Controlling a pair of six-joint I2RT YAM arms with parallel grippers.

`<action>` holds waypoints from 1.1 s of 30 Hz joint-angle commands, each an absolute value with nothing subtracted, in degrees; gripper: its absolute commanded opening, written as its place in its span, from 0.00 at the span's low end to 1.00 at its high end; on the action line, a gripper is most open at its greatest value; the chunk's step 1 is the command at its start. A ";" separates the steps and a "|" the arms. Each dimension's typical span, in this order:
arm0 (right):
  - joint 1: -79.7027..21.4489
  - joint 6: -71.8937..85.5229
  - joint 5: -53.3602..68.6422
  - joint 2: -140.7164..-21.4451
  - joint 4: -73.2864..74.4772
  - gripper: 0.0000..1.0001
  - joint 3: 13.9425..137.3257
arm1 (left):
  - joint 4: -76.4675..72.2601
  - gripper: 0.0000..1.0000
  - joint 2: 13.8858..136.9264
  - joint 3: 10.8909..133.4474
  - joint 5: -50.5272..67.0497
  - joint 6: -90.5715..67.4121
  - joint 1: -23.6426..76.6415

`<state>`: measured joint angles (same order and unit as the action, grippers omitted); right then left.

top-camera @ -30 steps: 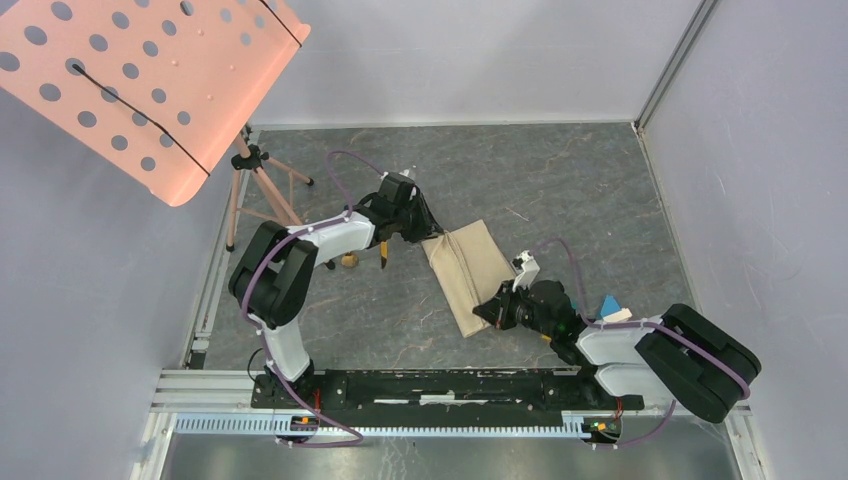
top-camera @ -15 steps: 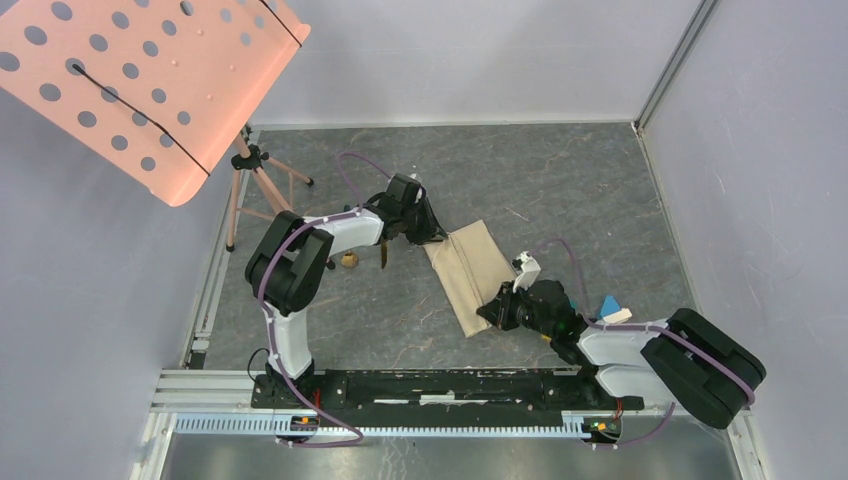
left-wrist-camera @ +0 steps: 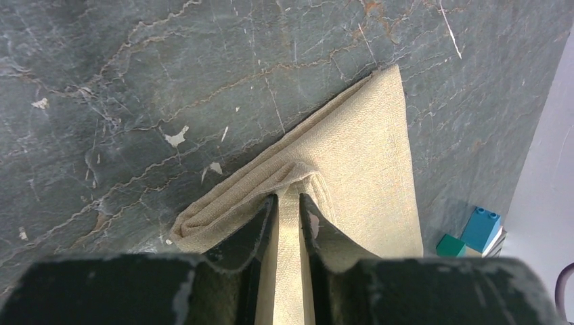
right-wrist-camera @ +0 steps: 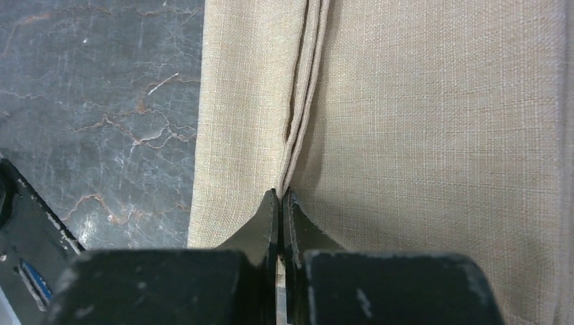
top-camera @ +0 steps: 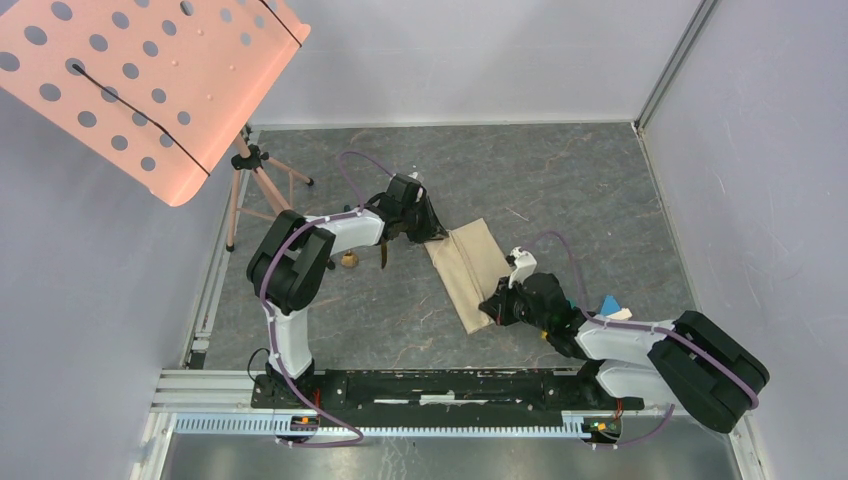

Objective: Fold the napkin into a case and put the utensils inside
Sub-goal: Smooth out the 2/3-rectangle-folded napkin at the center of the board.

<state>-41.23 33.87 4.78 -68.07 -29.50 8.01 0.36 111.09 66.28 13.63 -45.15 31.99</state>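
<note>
The beige napkin [top-camera: 466,268] lies folded into a long strip in the middle of the table. My left gripper [top-camera: 433,236] is closing on a fold at its far left corner, seen close in the left wrist view [left-wrist-camera: 288,198] with the napkin [left-wrist-camera: 365,149] bunched between the fingers. My right gripper [top-camera: 493,308] is shut on the layered edge at the napkin's near end, shown in the right wrist view [right-wrist-camera: 280,193] on the napkin [right-wrist-camera: 433,115]. A slim gold and dark utensil [top-camera: 384,257] and a small gold piece [top-camera: 349,260] lie just under the left arm, partly hidden.
A pink perforated stand [top-camera: 150,80] on a tripod [top-camera: 255,185] is at the back left. Small blue and teal blocks [top-camera: 607,305] sit beside the right arm, also in the left wrist view [left-wrist-camera: 479,229]. Grey walls close the back and right.
The left arm has shifted slightly right while moving down to the napkin's corner. The right gripper has moved a little away from the bases with the napkin's near end.
</note>
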 commanded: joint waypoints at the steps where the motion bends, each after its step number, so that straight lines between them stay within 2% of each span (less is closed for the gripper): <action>1: -41.13 30.73 1.33 -68.23 -27.69 0.02 10.18 | -2.18 0.23 112.11 67.07 13.27 -42.14 31.70; 5: -41.14 28.12 -1.13 -66.28 -23.65 0.23 11.81 | -3.05 0.23 112.56 66.32 13.25 -42.23 31.27; 10: -41.02 20.20 -4.66 -66.34 -16.89 0.44 19.16 | -4.33 0.22 112.80 65.42 14.18 -42.34 30.60; 15: -39.46 16.82 6.73 -75.54 -19.48 0.55 28.95 | -5.65 0.22 113.13 64.80 14.79 -42.64 30.33; 17: -38.12 17.55 15.20 -80.58 -25.59 0.54 31.51 | -6.47 0.22 113.41 64.44 15.13 -42.96 30.26; 22: -35.19 23.01 34.08 -97.56 -36.91 0.37 41.63 | -7.66 0.21 114.38 64.34 16.37 -43.32 29.97; 24: -34.56 26.24 39.82 -103.22 -40.48 0.33 44.94 | -8.00 0.20 114.89 64.38 16.75 -43.34 29.90; 28: -33.18 30.80 42.65 -109.62 -45.44 0.33 47.50 | -8.17 0.20 115.74 64.59 17.21 -43.29 29.80; 33: -31.49 30.23 42.07 -113.11 -42.24 0.34 46.42 | -7.98 0.20 116.60 64.69 17.66 -43.15 29.29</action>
<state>-32.82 28.80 38.57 -111.20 -39.68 45.98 -7.64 114.56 64.73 17.23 -45.04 29.91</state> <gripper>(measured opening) 0.333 0.200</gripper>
